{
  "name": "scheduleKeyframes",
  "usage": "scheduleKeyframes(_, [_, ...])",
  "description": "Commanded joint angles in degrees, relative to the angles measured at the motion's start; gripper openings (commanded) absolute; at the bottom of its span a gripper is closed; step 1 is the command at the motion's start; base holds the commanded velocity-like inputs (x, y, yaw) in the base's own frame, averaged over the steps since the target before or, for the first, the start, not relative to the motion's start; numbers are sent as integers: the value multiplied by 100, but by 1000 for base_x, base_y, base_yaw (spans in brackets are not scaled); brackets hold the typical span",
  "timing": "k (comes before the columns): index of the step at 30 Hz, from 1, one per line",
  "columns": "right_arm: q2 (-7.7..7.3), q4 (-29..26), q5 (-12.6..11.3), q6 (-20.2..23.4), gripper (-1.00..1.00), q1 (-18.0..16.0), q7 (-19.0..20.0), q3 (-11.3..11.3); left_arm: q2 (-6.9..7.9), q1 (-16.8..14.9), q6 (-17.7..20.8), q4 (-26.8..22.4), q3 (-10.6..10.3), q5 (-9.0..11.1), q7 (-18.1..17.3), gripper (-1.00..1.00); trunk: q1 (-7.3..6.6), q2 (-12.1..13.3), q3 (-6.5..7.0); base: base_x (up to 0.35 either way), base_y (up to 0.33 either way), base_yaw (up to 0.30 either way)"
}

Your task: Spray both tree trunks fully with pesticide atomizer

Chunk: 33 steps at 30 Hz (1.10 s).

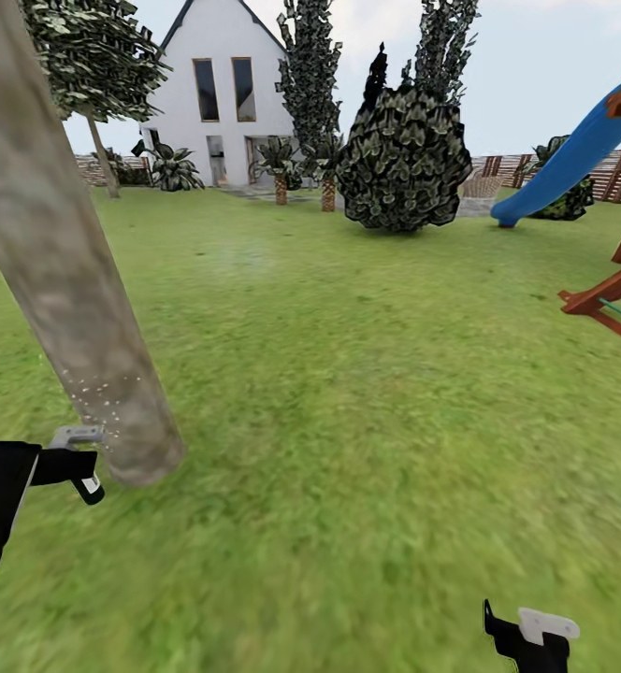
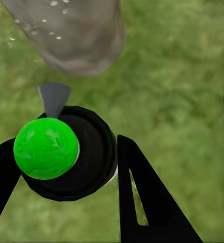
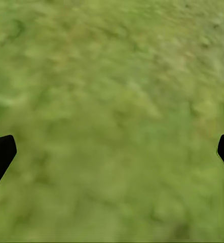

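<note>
1. Grass lawn point(image 1: 348, 421) fills most of the head view, running back to a white house point(image 1: 219, 93) at twelve o'clock and a slatted wooden fence point(image 1: 619, 173) at about two o'clock.
2. At far left, a thick mottled tree trunk point(image 1: 77, 299) leans across the view from eleven o'clock down to its flared base near eight o'clock. Pale flecks sit on its lower part just above the base, which I judge to be spray already landed there.
3. Just beside that base, at eight o'clock, the left hand point(image 1: 79, 460) holds the pesticide atomizer point(image 2: 71, 154). In the left wrist view its two fingers are closed against the black body on either side, with the bright green ball top point(image 2: 45, 148) between them and a grey nozzle point(image 2: 54, 97) pointing at the trunk. It is held this close and aimed at the bark, I think, so that the spray lands on the trunk, not the grass.
4. Past the middle, a dark rounded shrub point(image 1: 404, 159) stands at one o'clock, with tall thin conifers behind it.
5. At right, a blue slide point(image 1: 572, 159) on a red-brown wooden frame point(image 1: 619, 280) comes in from two to three o'clock.
6. Down at five o'clock the right hand point(image 1: 530, 636) hangs low. Its wrist view has the finger tips spread wide over bare grass, holding nothing, though the render is blurred.
7. Most of the trunk above the flecks looks unsprayed, so coverage seems barely started.
</note>
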Motion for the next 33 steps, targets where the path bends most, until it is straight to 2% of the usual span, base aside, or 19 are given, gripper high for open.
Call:
scheduleKeyframes(1, [-2,6,52,-24,100,-6,3,-49,-2,-5,21,-8,11,-58,-58,-100,0,-2,-5,146,-266,0])
scheduleKeyframes(5, [5,6,52,-24,100,-6,3,-49,-2,-7,23,-8,12,-58,-57,-100,0,-2,-5,152,-265,79])
scheduleKeyframes(16, [5,6,58,-24,100,-6,3,-47,-3,-1,21,41,9,-53,-54,-100,0,-2,-5,154,-264,269])
scheduleKeyframes(19, [5,6,58,-24,100,-6,3,-49,-9,1,-21,463,-1,-52,-46,-100,0,-2,-5,154,-264,75])
scheduleKeyframes(20, [5,6,59,-24,100,-6,3,-49,-10,1,-78,860,2,-51,-42,-100,0,-2,-5,153,-264,13])
scheduleKeyframes(21, [5,6,58,-24,100,-6,3,-49,-10,1,-217,1060,8,-50,-41,-100,0,-2,-5,154,-264,5])
scheduleKeyframes(25, [5,6,59,-24,100,-6,3,-49,-27,1,-539,1353,30,-41,-40,-100,0,-2,-5,154,-264,1])
scheduleKeyframes(33, [1,6,56,-24,100,-6,3,-49,0,15,-569,1567,71,-57,-32,-100,0,-2,-5,114,-264,0])
